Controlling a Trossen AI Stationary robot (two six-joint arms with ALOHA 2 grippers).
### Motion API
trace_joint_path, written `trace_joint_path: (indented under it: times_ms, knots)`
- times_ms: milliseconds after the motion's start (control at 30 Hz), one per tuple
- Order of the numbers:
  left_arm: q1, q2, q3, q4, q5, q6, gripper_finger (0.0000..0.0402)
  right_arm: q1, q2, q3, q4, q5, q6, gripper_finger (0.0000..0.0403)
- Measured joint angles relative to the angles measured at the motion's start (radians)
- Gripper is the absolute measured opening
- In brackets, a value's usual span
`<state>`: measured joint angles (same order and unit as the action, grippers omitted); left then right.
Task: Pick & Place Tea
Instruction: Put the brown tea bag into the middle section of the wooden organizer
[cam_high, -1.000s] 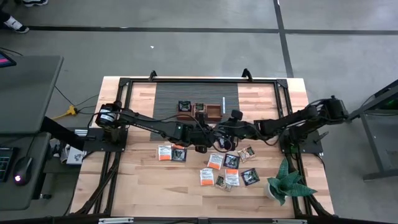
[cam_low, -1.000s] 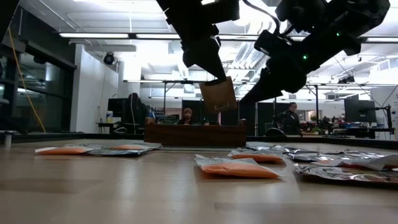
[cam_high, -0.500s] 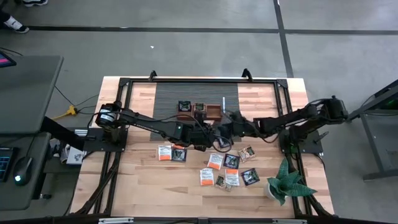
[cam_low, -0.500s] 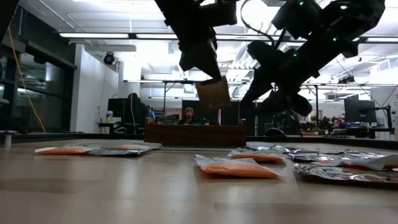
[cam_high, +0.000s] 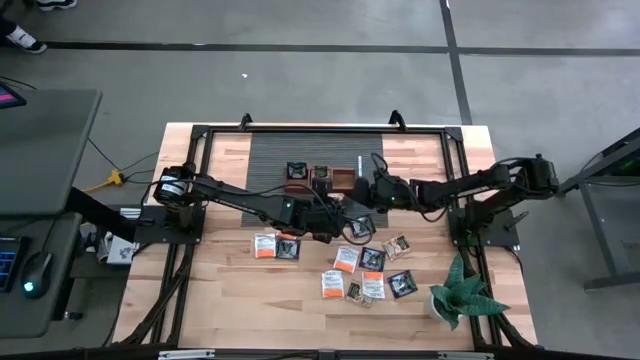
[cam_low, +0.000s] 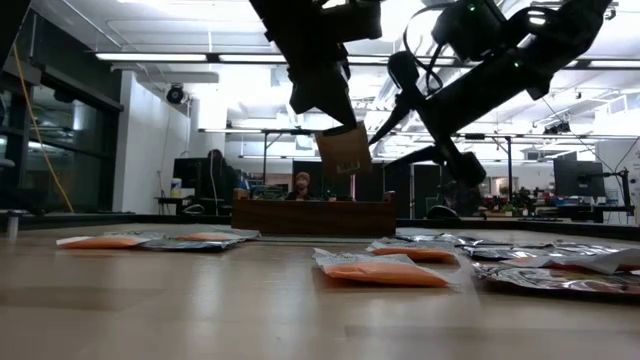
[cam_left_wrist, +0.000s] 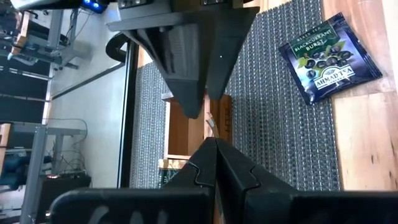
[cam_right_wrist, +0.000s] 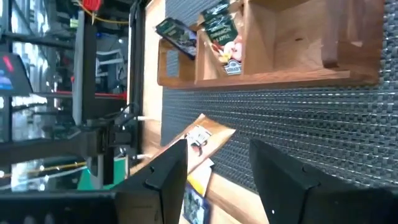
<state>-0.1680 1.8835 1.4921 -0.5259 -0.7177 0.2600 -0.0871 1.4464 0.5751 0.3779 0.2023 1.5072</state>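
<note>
The left gripper (cam_low: 335, 118) hung above the middle of the bench (cam_high: 230, 300), its fingers (cam_left_wrist: 186, 99) pressed together on a pale beige sachet (cam_low: 346, 150) that dangled tilted from them, just in front of the wooden tray (cam_low: 314, 215). The right gripper (cam_high: 368, 188) was raised close beside it on the right, near the tray's right end, its fingers (cam_right_wrist: 163, 177) spread apart with nothing between them. In the right wrist view the beige sachet (cam_right_wrist: 198, 142) showed its printed face, at a slant, over the dark ribbed mat (cam_high: 270, 150), between that arm and the tray.

The tray (cam_high: 322, 178) sat on the mat at the far side of the bench. Two of its compartments already held dark sachets (cam_right_wrist: 225, 36); the third looked bare wood. A dark blackcurrant sachet (cam_left_wrist: 328, 57) lay on the mat's edge, apart from the tray.

On the near half of the bench the remaining loose sachets (cam_high: 360, 272) were scattered flat: an orange-and-white one beside a dark one on the left (cam_high: 264, 246), and a mixed cluster of orange, dark and beige ones to the right. A potted plant (cam_high: 458, 292) stood at the near right corner. Both arms crossed over the space between the loose sachets and the tray. A person (cam_low: 301, 185) sat in the room behind the tray.
</note>
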Motion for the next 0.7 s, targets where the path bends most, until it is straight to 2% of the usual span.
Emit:
trace_joint_path:
  times_ms: [700]
  knots:
    - [0.0, 0.0, 0.0, 0.056, -0.006, 0.032, 0.0, -0.031, 0.0, 0.0, 0.052, -0.015, 0.09, 0.0168]
